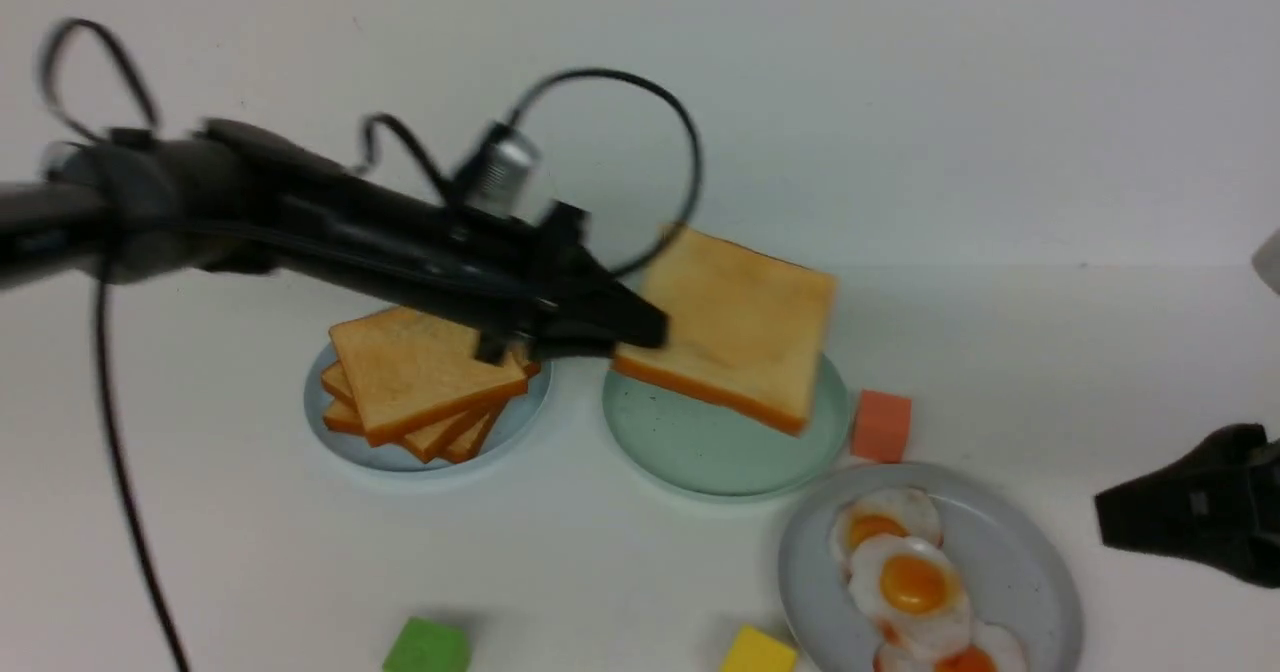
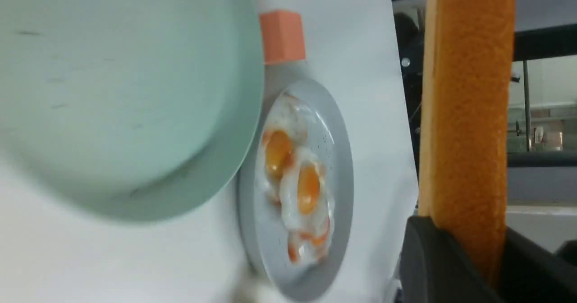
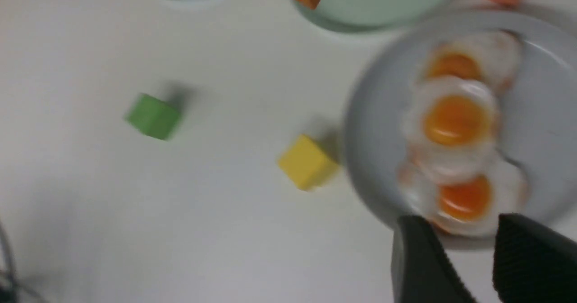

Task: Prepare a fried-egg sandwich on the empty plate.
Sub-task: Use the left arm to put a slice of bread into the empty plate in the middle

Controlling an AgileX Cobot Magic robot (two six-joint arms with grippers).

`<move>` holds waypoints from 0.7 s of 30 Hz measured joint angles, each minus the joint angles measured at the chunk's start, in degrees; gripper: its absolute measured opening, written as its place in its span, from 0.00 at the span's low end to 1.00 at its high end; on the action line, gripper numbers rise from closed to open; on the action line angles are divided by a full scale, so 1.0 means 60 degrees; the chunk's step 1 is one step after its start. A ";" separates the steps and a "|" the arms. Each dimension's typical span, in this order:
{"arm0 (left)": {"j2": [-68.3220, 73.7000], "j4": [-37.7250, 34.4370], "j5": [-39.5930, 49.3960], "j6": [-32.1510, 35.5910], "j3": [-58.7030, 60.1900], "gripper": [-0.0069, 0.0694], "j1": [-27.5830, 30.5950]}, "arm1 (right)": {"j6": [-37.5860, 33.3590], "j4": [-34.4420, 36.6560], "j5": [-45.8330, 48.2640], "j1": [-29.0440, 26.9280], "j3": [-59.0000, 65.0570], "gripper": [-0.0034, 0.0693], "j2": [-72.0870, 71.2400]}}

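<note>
My left gripper (image 1: 640,337) is shut on one edge of a golden toast slice (image 1: 735,327) and holds it tilted in the air above the empty mint-green plate (image 1: 700,447). The left wrist view shows the slice's orange crust (image 2: 466,113) clamped between the jaws of the left gripper (image 2: 469,249), with the mint plate (image 2: 112,91) bare below. My right gripper (image 1: 1105,520) is raised at the right edge; it stands open (image 3: 462,224) with nothing between its fingers, just short of the fried eggs (image 3: 455,122). A fried-egg sandwich is not in view.
A pale blue plate (image 1: 400,457) to the left carries a stack of toast (image 1: 420,372). Three fried eggs (image 1: 910,582) lie on a grey speckled plate (image 1: 1030,562) at the front right. An orange block (image 1: 880,424), a green block (image 1: 428,647) and a yellow block (image 1: 758,652) lie on the table.
</note>
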 joint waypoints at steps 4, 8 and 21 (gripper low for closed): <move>0.0474 -0.0122 -0.1028 0.0000 0.0000 0.21 -0.0568 | 0.0887 -0.0842 0.0156 0.0000 -0.0311 0.42 0.0186; 0.0806 -0.0501 -0.2295 0.0009 0.0000 0.21 -0.0775 | 0.1184 -0.0988 0.0218 0.0000 -0.0334 0.42 0.0193; 0.0806 -0.0387 -0.3740 0.0183 0.0000 0.21 -0.0765 | 0.1222 -0.0913 0.0257 0.0000 -0.0334 0.42 0.0193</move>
